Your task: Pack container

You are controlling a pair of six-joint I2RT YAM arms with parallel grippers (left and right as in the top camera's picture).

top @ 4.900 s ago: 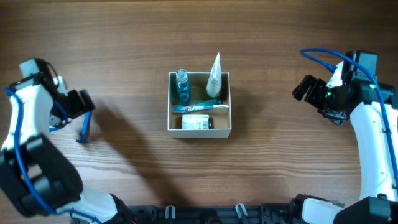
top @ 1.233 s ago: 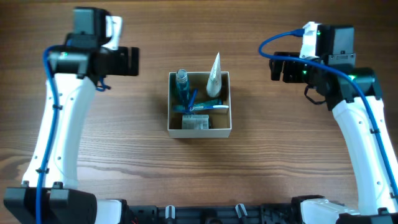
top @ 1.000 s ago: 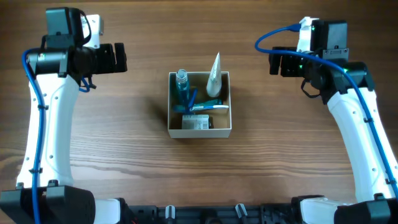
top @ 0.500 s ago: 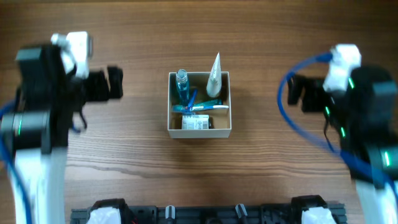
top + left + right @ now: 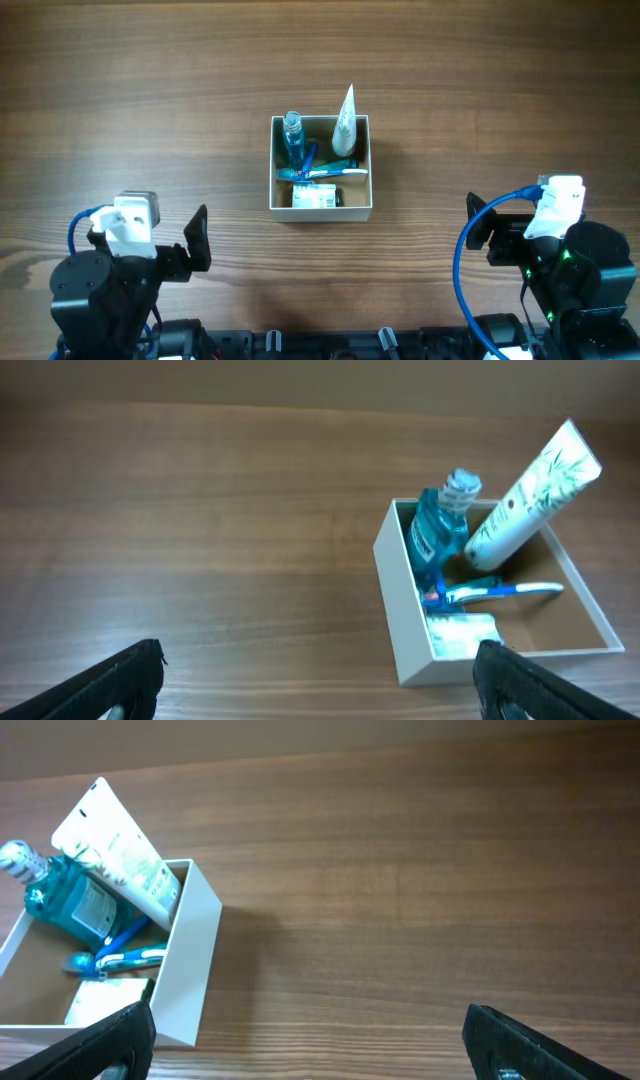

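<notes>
The container (image 5: 362, 208) is a square white-walled box with a tan inside at the table's middle. It holds a blue mouthwash bottle (image 5: 292, 135), a white tube (image 5: 345, 125) leaning on the far wall, a blue toothbrush (image 5: 325, 173) and a small white box (image 5: 317, 197). It also shows in the left wrist view (image 5: 405, 635) and the right wrist view (image 5: 190, 970). My left gripper (image 5: 320, 685) is open and empty, drawn back at the near left edge. My right gripper (image 5: 310, 1040) is open and empty at the near right edge.
The wooden table (image 5: 480, 110) surrounds the container. The left arm's base (image 5: 110, 285) and the right arm's base (image 5: 575, 265) sit at the near edge.
Both arms have pulled back from beside the container to the near edge of the table. The blue item once on the table at the left now lies in the container.
</notes>
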